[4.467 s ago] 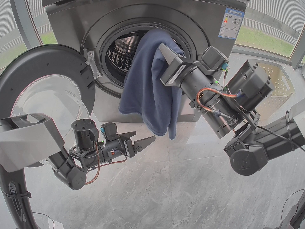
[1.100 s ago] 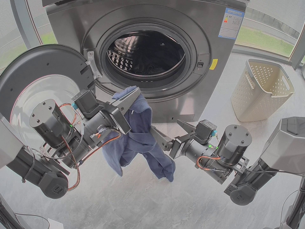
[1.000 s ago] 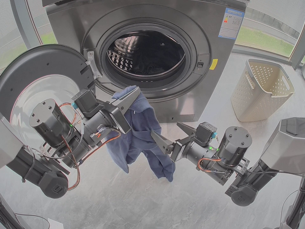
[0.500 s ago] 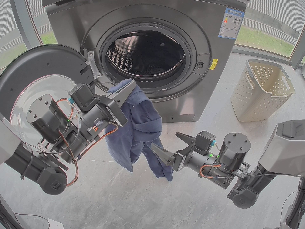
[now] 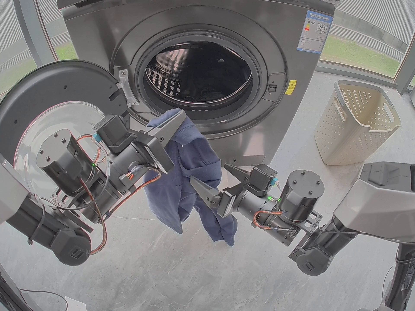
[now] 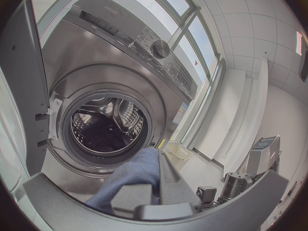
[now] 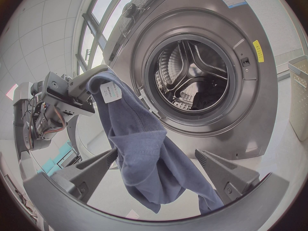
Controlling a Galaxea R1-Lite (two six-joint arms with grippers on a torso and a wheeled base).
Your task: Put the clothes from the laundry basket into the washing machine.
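Note:
A dark blue garment [image 5: 192, 173] hangs from my left gripper [image 5: 168, 124], which is shut on its top edge just below the washing machine's open drum [image 5: 199, 72]. The cloth drapes down toward the floor; a white size tag shows on the garment [image 7: 141, 145] in the right wrist view. My right gripper [image 5: 212, 181] is open, its fingers on either side of the hanging cloth, not closed on it. From the left wrist, the garment [image 6: 134, 174] bunches against one finger. Dark clothes lie inside the drum [image 7: 205, 97].
The washer door [image 5: 56, 104] stands swung open on the left, behind my left arm. A cream laundry basket [image 5: 356, 122] stands on the floor at the right of the machine. Grey tiled floor lies open in front.
The right gripper has let go of the garment at the drum, dropped low, then moved left and up around the hanging cloth. The left gripper has taken the garment.

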